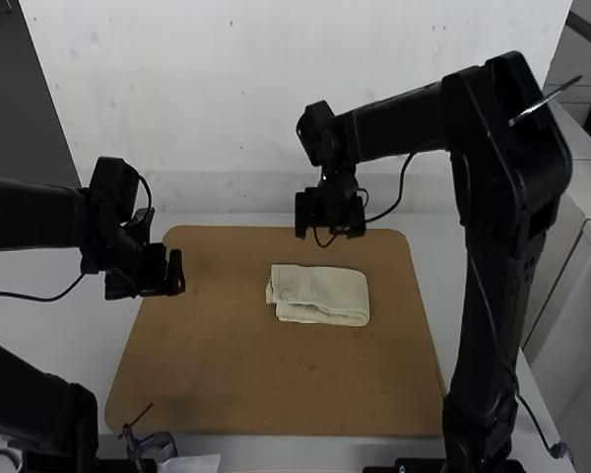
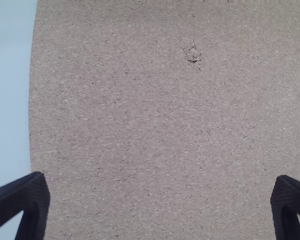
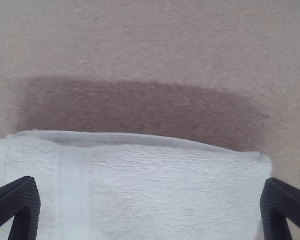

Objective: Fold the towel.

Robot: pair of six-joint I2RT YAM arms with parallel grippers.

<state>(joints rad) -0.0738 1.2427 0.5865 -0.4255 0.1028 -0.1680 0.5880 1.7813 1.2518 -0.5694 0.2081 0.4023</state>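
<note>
The pale towel lies right of centre on the brown board, folded into a compact rectangle, with a strip of a lower layer along its near side. Over the board's left edge, apart from the towel, is my left gripper. My right gripper hangs above the board's far edge, just beyond the towel. In the left wrist view, my left gripper stands open over bare board. The right wrist view has my right gripper open, its fingers wide apart above the towel, not holding it.
The brown board lies on a white table, with a pale wall behind it. A small metal clamp and a piece of paper are at the near left edge. Cables hang from both arms.
</note>
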